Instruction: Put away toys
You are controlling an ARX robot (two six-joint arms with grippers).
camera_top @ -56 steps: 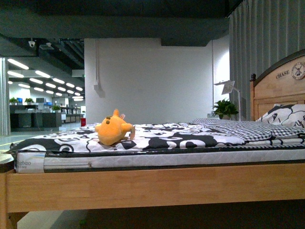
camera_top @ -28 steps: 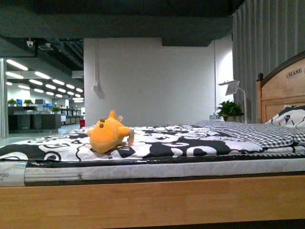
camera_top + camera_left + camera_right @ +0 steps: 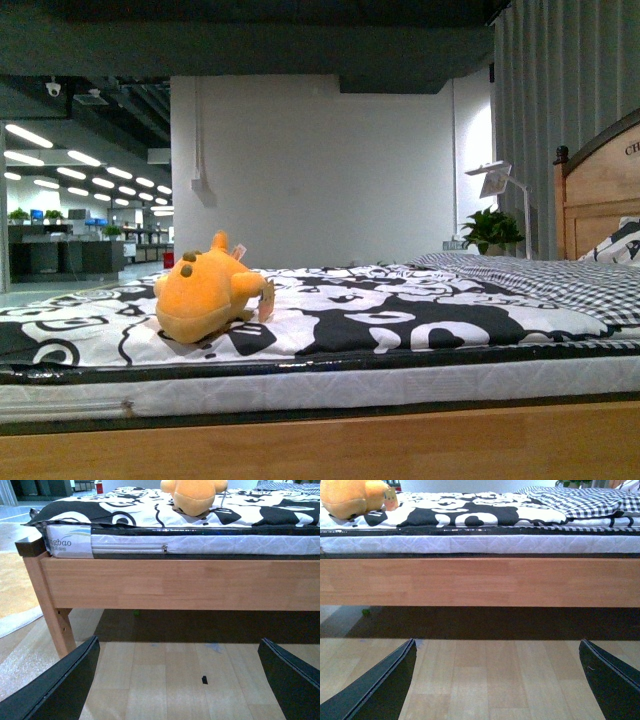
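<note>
— Bed fills all three of our views, its wooden side rail facing us. Only the front view gives us the headboard at the right, and it shows no arm at all.

— Only our left wrist view catches the corner leg and the label on the mattress. Both wrist views add the wood floor.

— We find the orange plush toy lying on the black-and-white sheet, toward the end away from the headboard and near the edge facing us.

— Under the bed we see a green speck, perhaps a scrap. It is too small for us to tell.

— And our arms?

— Both point at the side rail, short of it. The left gripper has its jaws spread wide with nothing between them, and the right gripper is the same. Both are well apart from the toy.
</note>
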